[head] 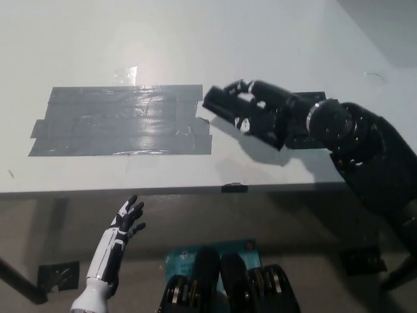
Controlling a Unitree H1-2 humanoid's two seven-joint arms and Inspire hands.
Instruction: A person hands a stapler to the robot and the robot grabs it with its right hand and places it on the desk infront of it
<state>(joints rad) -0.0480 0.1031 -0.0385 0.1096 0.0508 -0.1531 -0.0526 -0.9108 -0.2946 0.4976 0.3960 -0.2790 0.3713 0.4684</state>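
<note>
We see a glossy grey patch of overlapping tape strips [120, 120] on a plain white desk top [98, 39]; a black stapler [225, 103] in the black right hand [257, 109]; white left hand [124, 225] with black finger segments.

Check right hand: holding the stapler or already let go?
Holding. The right hand is shut on the black stapler, carried above the desk near the grey tape patch. Left hand rests open below the desk edge.
</note>
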